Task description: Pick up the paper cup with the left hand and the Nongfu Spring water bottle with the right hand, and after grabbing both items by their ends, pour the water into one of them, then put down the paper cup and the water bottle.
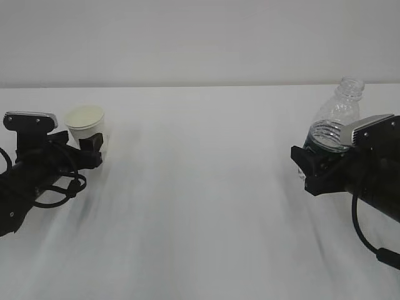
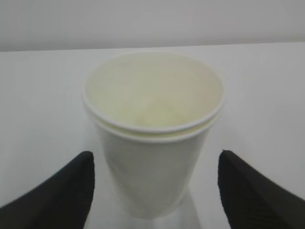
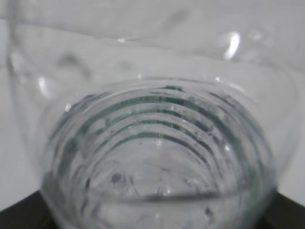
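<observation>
Left pincer (image 2: 155, 191) astride paper cup (image 2: 152, 138), fingers apart.

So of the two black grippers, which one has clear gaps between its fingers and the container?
The left gripper: its fingers stand apart from the white paper cup. The right gripper sits tight around the clear ribbed plastic bottle.

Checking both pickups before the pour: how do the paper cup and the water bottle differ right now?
The paper cup is opaque white and short; the water bottle is clear, ribbed and taller. The cup's mouth is wide, the bottle's neck narrow and uncapped. The left gripper straddles the cup with gaps both sides; the right gripper is tight around the bottle. Both stand upright on the white table.
</observation>
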